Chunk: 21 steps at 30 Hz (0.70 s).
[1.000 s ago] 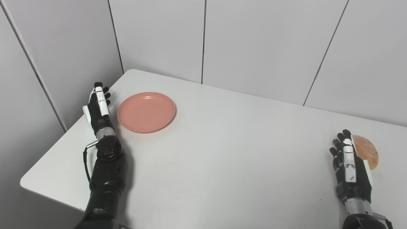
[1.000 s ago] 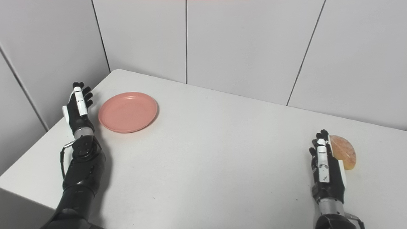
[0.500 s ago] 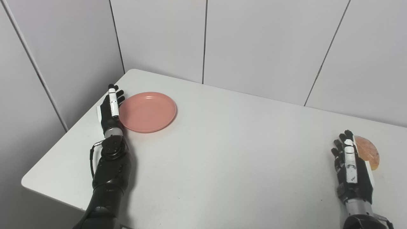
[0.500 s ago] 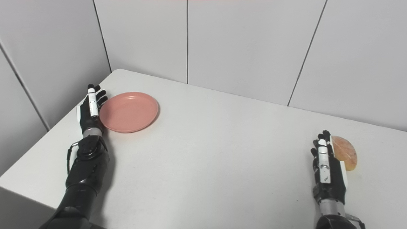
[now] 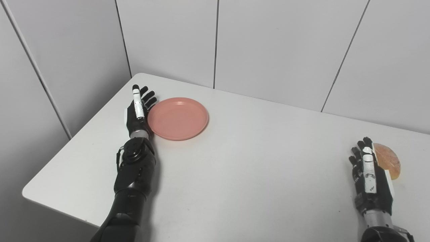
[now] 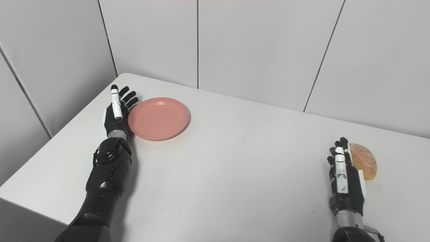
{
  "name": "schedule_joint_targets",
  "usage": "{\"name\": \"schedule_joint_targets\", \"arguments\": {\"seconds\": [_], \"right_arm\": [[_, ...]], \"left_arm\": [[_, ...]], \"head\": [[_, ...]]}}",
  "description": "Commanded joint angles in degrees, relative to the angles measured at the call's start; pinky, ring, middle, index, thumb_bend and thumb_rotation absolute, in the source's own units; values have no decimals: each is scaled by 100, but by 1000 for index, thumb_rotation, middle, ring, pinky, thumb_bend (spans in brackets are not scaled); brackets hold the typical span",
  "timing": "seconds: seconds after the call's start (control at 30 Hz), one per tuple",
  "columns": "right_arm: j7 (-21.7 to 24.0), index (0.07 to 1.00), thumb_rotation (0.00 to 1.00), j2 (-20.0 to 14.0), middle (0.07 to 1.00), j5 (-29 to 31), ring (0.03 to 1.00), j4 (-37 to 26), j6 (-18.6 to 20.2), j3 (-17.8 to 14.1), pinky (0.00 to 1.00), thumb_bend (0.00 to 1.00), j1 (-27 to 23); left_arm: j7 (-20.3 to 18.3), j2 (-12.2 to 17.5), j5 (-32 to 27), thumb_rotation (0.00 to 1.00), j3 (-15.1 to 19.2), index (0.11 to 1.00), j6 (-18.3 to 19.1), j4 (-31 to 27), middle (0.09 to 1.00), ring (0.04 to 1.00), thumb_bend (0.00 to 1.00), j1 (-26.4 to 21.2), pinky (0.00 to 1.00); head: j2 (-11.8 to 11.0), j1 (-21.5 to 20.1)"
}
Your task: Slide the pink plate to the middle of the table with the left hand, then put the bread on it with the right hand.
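My left hand (image 5: 137, 114), fingers spread, has pushed the round pink plastic plate (image 5: 178, 118) rightward; still left of centre. Right hand (image 5: 369, 176) spread, waiting.

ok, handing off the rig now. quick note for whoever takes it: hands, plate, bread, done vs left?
Left hand: open, fingers apart, edge-on against the left rim of the pink plate, mid-push.
Right hand: open, waiting just left of the bread; not holding it.
Plate: pushed part of the way right, still in the table's left part, short of the middle.
Done: slide started.
Left: finish the slide to the middle, then put the bread on the plate.
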Motion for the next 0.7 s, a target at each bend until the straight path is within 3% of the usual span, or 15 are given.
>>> {"name": "schedule_joint_targets", "arguments": {"seconds": [0.0,0.67], "right_arm": [[9,1000,881,25,1000,59,989,-192,-136,-32,1000,614,-158],[-128,1000,856,139,1000,70,975,-220,-93,-39,1000,622,-225]], "left_arm": [[-117,-67,-29,1000,-96,771,141,-70,771,788,549,-107,791],[-362,-387,491,1000,-915,772,443,-189,792,810,541,-18,815]], "head": [[7,4],[98,-279]]}}
